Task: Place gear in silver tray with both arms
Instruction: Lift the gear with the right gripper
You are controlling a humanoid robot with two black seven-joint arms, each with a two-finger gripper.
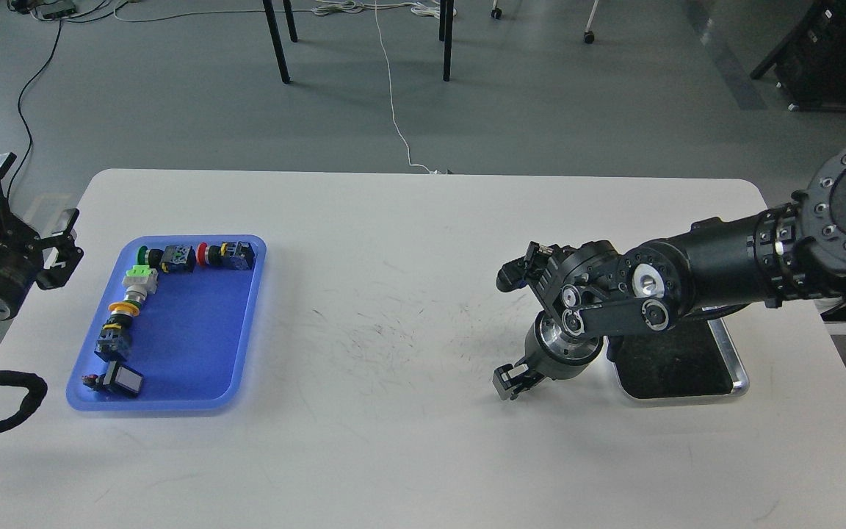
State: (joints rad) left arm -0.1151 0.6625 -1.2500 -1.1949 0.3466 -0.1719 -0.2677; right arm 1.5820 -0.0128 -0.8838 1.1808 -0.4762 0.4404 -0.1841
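Left end effector (26, 213) spread and empty beside blue tray (247, 323), right end effector (515, 378) partly open and empty near silver tray (735, 367); best reaching slowly, squarely for parts (129, 294).

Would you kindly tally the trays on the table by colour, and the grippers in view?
Blue plastic tray, holding push-button switch parts: 1
Silver tray, partly under the right arm: 1
Left gripper: 1
Right gripper: 1
Total: 4

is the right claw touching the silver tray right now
Apart. Head view: the right claw sits left of the silver tray, with white table showing between them.
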